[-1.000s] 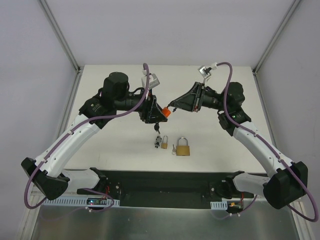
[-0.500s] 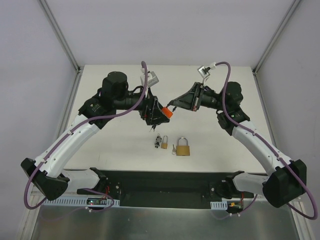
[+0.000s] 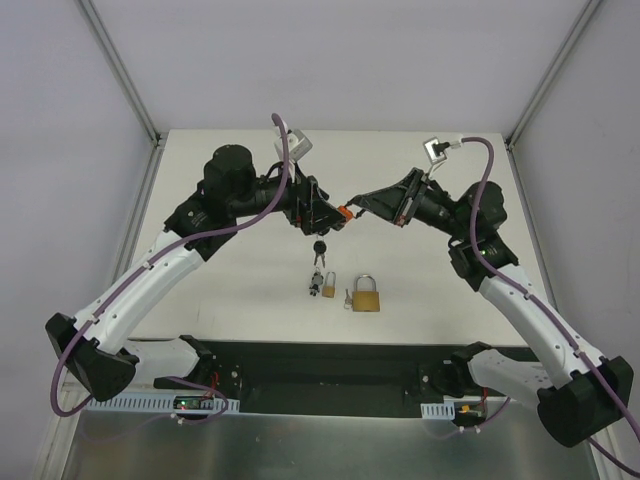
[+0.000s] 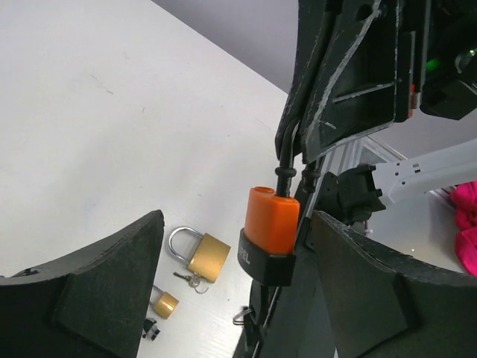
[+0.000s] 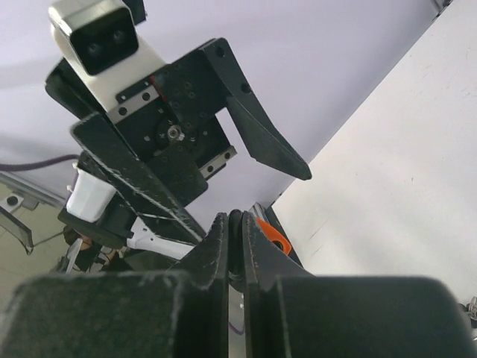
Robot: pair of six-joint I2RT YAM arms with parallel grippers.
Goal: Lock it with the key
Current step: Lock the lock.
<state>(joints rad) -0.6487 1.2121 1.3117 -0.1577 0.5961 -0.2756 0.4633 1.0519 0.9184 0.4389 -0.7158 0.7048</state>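
– Left gripper (image 4: pixel 237 231) has spread its fingers since a second ago. The orange lock (image 4: pixel 272 220) has passed to the right gripper (image 5: pixel 235 227), whose wrist has swung out toward the right of the top view.
– So who holds it now?
– The right one. Its fingers are pressed together on the thin shackle (image 4: pixel 283 175), and the orange lock hangs below them at the centre of the left wrist view, up in the air over the table (image 3: pixel 230 160). The left fingers stand apart on either side of it, touching nothing.
– Why by the shackle?
– Likely to leave the body and its underside free. A key (image 3: pixel 320 246) dangles just below, mid-frame in the top view, seemingly from the lock's base, though the join is too small to see.
– And why is the left open?
– To regrip, I judge: it could take the key while the right steadies the lock.
– Anything else?
– A brass padlock (image 3: pixel 367 296) and a small padlock (image 3: pixel 327 286) lie on the table below centre.
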